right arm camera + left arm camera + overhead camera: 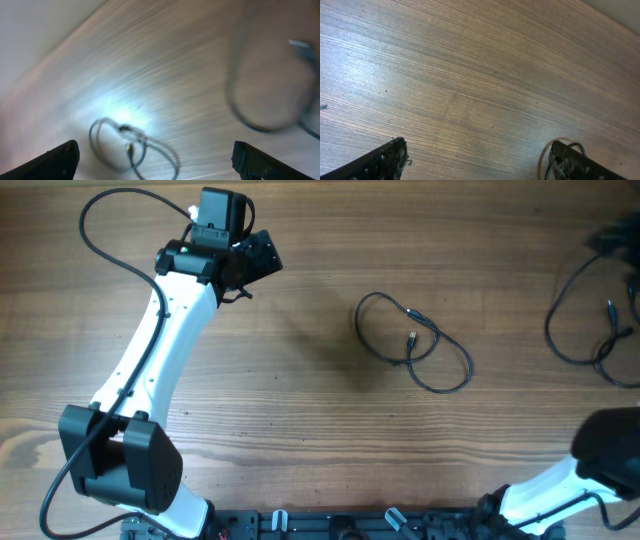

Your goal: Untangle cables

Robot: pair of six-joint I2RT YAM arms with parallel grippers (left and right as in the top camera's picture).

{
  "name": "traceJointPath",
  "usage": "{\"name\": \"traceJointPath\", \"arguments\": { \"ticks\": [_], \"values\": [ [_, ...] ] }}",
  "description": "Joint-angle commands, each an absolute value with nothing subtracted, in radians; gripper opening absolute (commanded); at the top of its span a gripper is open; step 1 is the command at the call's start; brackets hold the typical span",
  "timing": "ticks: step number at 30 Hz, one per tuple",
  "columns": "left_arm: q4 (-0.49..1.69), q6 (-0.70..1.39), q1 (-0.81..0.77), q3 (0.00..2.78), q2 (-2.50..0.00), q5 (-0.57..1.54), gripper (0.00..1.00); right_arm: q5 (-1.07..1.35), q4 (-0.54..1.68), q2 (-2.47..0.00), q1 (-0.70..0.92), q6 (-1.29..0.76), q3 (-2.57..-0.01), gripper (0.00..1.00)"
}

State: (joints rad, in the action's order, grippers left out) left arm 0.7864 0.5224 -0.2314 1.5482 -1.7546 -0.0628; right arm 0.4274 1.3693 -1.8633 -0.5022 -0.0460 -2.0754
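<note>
Far right, the right gripper (155,147), jaws wide apart and empty, faces the looped cable (412,342) mid-table, stretched far-left to near-right and well apart from the second cable (588,320) at the right edge, which that arm is nearer; far left, the left gripper (255,256) is likewise spread and empty; no containers show.

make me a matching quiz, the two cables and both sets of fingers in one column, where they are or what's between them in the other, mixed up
1 coiled cable
2 second cable
3 left fingers
4 right fingers

a wide apart, coiled cable showing between them
b middle of the table
c wide apart, only bare wood between them
d right edge of the table, partly cut off

Pairs: 1-b, 2-d, 3-c, 4-a
</note>
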Motion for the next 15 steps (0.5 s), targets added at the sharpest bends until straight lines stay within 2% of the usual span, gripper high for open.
{"name": "traceJointPath", "arguments": {
  "ticks": [1, 4, 6, 9, 14, 15],
  "values": [
    [0.791, 0.561, -0.208, 1.552, -1.757, -0.073, 0.86, 0.373, 1.334, -1.853, -0.289, 0.057, -2.043, 1.00],
    [0.806, 0.650, -0.139, 1.552, -1.757, -0.072, 0.84, 0.309, 1.269, -1.892, -0.096, 0.193, -1.937, 1.00],
    [0.818, 0.663, -0.105, 1.552, -1.757, -0.068, 0.85, 0.200, 1.210, -1.926, -0.022, 0.209, -1.866, 0.99],
    [0.829, 0.659, -0.096, 1.552, -1.757, -0.069, 0.87, 0.178, 1.158, -1.978, 0.027, 0.228, -1.775, 0.90],
    [0.823, 0.659, -0.096, 1.552, -1.757, -0.069, 0.95, 0.188, 1.059, -2.066, 0.088, 0.368, -1.608, 0.69],
    [0.824, 0.659, -0.096, 1.552, -1.757, -0.069, 0.97, 0.193, 1.040, -2.071, 0.093, 0.368, -1.593, 0.68]
  ]
}}
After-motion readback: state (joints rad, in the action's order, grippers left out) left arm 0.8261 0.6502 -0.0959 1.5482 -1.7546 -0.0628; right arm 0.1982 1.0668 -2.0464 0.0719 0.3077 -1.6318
